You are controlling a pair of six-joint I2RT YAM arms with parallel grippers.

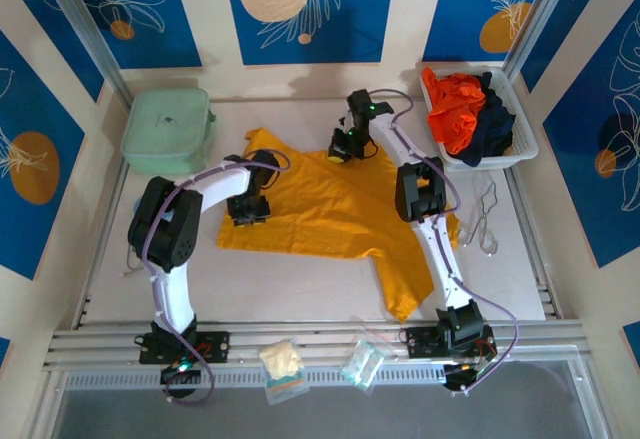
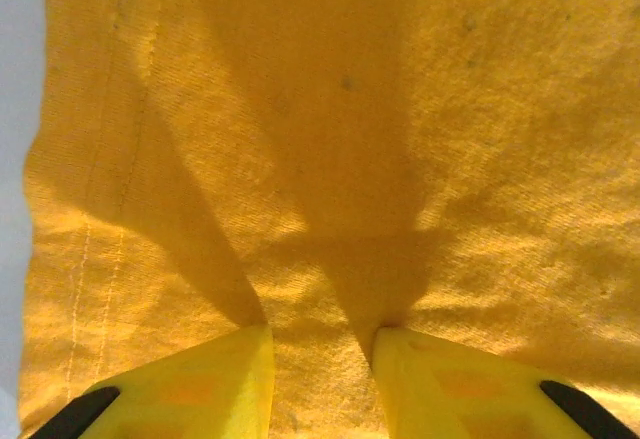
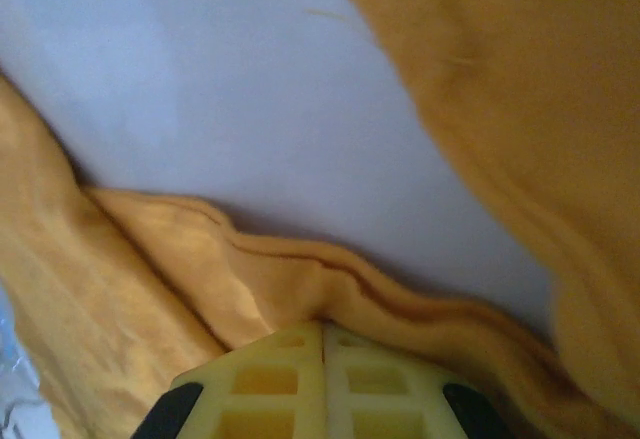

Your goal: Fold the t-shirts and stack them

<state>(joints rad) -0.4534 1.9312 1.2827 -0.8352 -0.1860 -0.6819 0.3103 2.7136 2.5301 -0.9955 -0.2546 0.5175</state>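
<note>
Yellow t-shirt [image 1: 320, 214]: judged soft, light, limp; best taken at the hem; far edge pinched by clenched right gripper [image 3: 322, 325]; cloth pressed by left gripper [image 2: 320, 337], jaws parted.

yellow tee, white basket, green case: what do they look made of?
yellow t-shirt: soft knit cloth, likely cotton, matte; the left wrist view shows a fine weave, a stitched hem line and soft creases.
basket: probably rigid white plastic, going by its thin, even moulded rim.
green case: pale mint, smooth with rounded corners; plastic or coated fabric, can't tell from above.
</note>
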